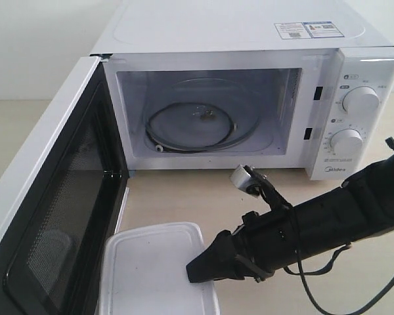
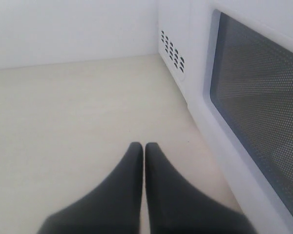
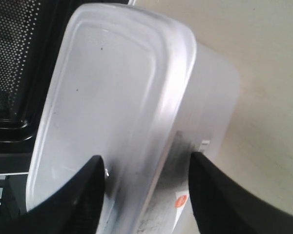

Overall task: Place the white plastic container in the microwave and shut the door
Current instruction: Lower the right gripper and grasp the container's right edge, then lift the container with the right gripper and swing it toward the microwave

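Note:
The white plastic container [image 1: 154,269] stands lidded on the table in front of the microwave [image 1: 249,26], beside the door [image 1: 59,216], which is swung wide open. My right gripper [image 1: 196,270] is part shut at the container's right edge. In the right wrist view, one finger of the right gripper [image 3: 147,157] lies over the lid of the container [image 3: 112,97] and the other beside its labelled side wall. My left gripper [image 2: 144,145] is shut on nothing, well above the table beside the door's mesh window [image 2: 259,97]. It is out of the exterior view.
The microwave cavity holds a roller ring [image 1: 192,125] and no glass plate that I can make out. Two round knobs [image 1: 361,100] sit on the right panel. A black cable [image 1: 315,289] hangs under the right arm. Vent holes [image 2: 173,51] mark the microwave's left side.

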Robot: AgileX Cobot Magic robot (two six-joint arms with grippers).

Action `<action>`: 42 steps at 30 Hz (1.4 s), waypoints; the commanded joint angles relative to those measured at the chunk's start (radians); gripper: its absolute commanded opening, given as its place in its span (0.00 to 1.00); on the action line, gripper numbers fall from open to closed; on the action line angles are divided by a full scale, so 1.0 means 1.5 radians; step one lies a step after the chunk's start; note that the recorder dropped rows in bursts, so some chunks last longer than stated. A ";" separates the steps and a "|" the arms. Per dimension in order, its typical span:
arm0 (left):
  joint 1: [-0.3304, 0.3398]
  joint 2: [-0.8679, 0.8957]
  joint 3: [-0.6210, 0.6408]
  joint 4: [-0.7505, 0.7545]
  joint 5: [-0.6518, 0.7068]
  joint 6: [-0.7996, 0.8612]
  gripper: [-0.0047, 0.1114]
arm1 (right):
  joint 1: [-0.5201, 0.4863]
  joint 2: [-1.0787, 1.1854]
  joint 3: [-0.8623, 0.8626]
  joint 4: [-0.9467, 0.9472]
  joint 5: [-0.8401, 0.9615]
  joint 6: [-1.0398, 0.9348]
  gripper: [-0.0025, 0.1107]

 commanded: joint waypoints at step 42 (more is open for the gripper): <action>0.001 -0.002 0.003 0.001 -0.001 -0.007 0.07 | 0.001 0.000 -0.001 -0.051 0.008 0.025 0.02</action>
